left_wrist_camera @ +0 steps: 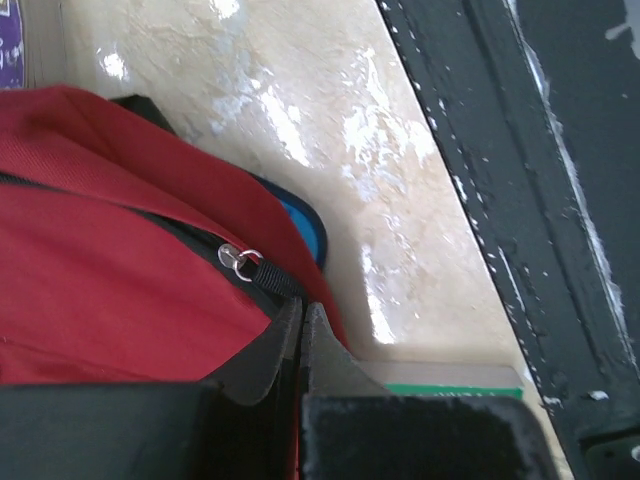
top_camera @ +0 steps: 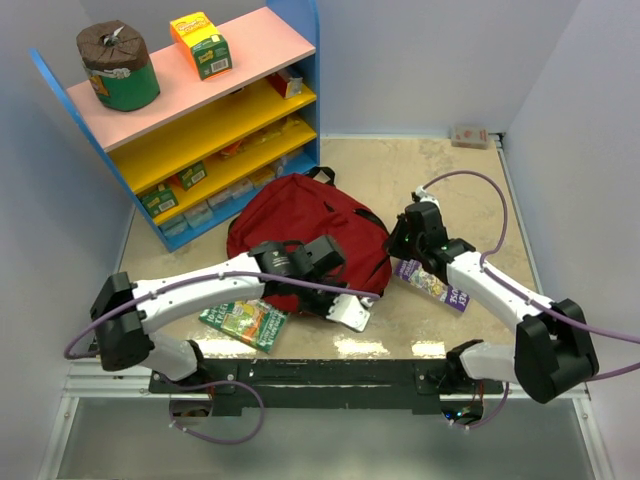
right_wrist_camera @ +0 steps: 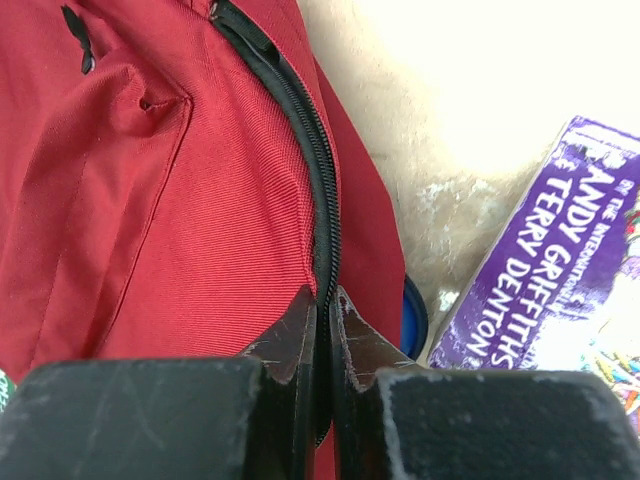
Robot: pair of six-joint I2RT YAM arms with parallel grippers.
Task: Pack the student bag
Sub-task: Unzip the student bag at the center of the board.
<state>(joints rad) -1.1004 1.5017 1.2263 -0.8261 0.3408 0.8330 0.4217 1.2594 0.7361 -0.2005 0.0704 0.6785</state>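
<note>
Your left gripper [left_wrist_camera: 303,325] pinches the black tab of the zipper pull and your right gripper [right_wrist_camera: 324,305] pinches the large dark-red soft fabric backpack [top_camera: 300,215] at its black zipper [right_wrist_camera: 326,190], jaws closed, probably to pull the zipper along

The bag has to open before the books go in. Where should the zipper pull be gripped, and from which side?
Probably the black tab behind the metal ring, not the ring, which is tiny. It lies flat against the student bag, so come from above the fabric, pinching its two edges.
</note>
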